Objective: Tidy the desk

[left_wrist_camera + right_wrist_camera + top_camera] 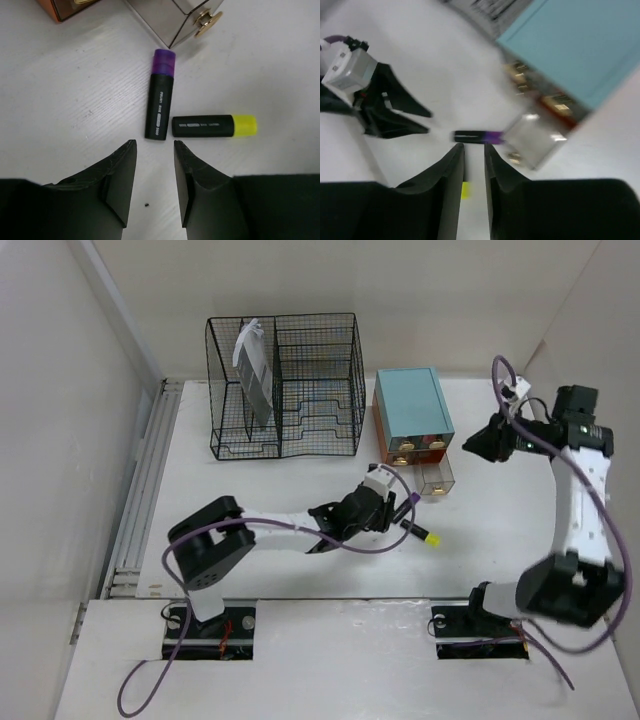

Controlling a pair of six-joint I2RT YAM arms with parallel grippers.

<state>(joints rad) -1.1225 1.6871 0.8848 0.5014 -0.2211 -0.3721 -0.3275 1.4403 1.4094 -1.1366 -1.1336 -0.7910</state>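
- We count two markers, both black-bodied: a purple-capped marker [160, 102] and a yellow-capped marker [212, 126].
- In the left wrist view they sit mid-frame in an L. The purple one runs up and down with its cap uppermost, and the yellow one lies crosswise with its cap to the right. Its black end is just beside the purple one's lower end; we cannot tell if they touch.
- One black wire rack [300, 380] stands at upper centre of the top view, with some grey and white sheets [255, 370] upright in its left compartment.
- One teal-topped drawer box [412, 400] sits just right of the rack.
- One small drawer [437, 478] is pulled out in front of the box, its brass knob near the purple cap.
- The tabletop [480, 550] is white, matte and flat. It fills the middle of the top view, from the rack down to the two arm bases at the bottom edge, and carries everything listed.
- Close up it shows faint streaks and one dark speck [146, 204].
- The left fingers [127, 160] stand apart, empty, just below the markers in the frame.
- The right fingers [456, 160] show a narrow gap with nothing between them, at upper right of the top view, above the drawer.
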